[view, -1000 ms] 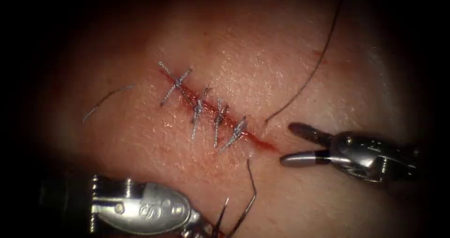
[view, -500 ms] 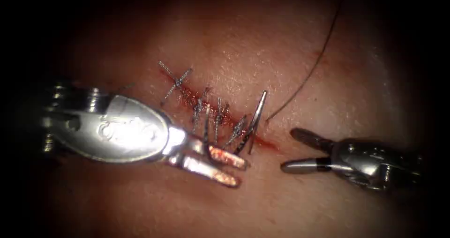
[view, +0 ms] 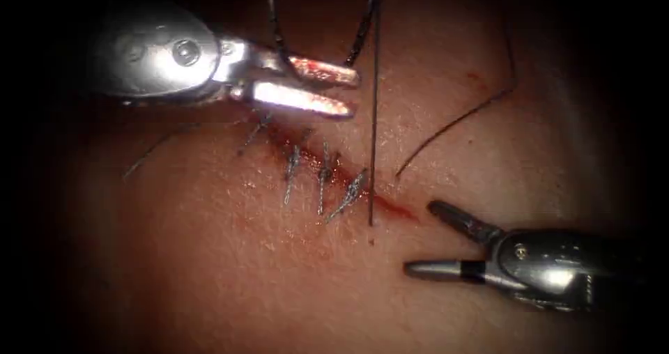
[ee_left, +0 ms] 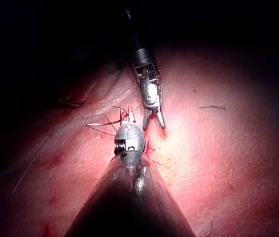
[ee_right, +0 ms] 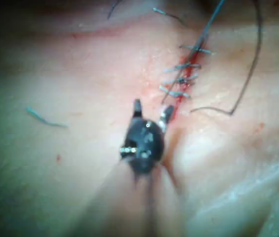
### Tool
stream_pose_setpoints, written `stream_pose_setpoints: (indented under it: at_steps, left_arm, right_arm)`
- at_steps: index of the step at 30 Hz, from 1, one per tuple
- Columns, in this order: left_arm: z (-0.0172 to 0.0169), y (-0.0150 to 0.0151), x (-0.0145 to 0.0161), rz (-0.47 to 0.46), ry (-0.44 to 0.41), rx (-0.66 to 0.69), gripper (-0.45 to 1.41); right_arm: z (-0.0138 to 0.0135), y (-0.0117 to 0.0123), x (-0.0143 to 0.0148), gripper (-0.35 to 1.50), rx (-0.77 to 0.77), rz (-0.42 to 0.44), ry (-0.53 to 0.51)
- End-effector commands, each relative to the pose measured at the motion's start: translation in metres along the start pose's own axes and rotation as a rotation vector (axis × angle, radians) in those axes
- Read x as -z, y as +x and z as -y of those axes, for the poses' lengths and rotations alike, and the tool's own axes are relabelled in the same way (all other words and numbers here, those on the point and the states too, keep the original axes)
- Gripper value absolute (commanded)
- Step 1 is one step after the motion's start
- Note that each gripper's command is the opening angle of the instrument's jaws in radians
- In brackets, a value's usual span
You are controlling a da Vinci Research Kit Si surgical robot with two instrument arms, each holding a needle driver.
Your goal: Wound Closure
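My left tool (view: 355,94) hovers above the upper left end of the cut (view: 390,209). Its jaws grip the curved needle (view: 277,37) near mid-curve, clear of the tissue (view: 209,256), with both needle ends pointing up. From near the needle a taut thread (view: 373,131) drops straight down into the tissue at the cut's lower right end. Several stitches (view: 324,180) cross the cut. On the right of the cut, my right tool (view: 419,237) rests open and holds nothing. The left wrist view has the left tool (ee_left: 125,116) with the right tool (ee_left: 153,121) beyond it.
A slack length of thread (view: 453,124) curves over the tissue right of the cut. A cut end of thread (view: 157,148) lies on the left side. Red fluid (view: 401,214) marks the cut's lower right end. In the right wrist view the right tool (ee_right: 152,109) sits by the stitches (ee_right: 184,79).
My left tool has carried the needle from the lower left, across the cut, up to the upper left, drawing the thread taut out of the tissue. The right tool has shifted slightly lower.
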Motion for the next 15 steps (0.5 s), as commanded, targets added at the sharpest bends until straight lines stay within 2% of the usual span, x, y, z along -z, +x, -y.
stream_pose_setpoints:
  at_steps: [1, 5, 9, 13, 14, 15]
  left_arm:
    - [0.0006, 0.0000, -0.0003, -0.006, 0.022, -0.009, -0.45]
    - [0.0021, 0.0011, 0.0010, -0.001, 0.085, -0.014, -0.45]
    - [0.0007, 0.0009, 0.0009, 0.003, 0.084, -0.018, -0.45]
    - [-0.0005, 0.0004, 0.0007, 0.005, 0.082, -0.028, -0.45]
    - [-0.0008, 0.0003, 0.0007, 0.004, 0.080, -0.030, -0.45]
    - [-0.0010, 0.0002, 0.0007, 0.003, 0.078, -0.033, -0.45]
  right_arm:
    - [0.0010, -0.0006, -0.0011, 0.78, -0.002, 0.004, -0.011]
    - [0.0009, -0.0010, -0.0020, 0.61, -0.003, 0.020, -0.077]
    - [0.0003, -0.0017, -0.0032, 0.56, -0.009, 0.032, -0.135]
    - [0.0001, -0.0022, -0.0043, 0.46, 0.002, 0.030, -0.133]
    - [0.0002, -0.0023, -0.0046, 0.41, 0.003, 0.029, -0.132]
    - [0.0003, -0.0023, -0.0049, 0.26, 0.003, 0.025, -0.129]
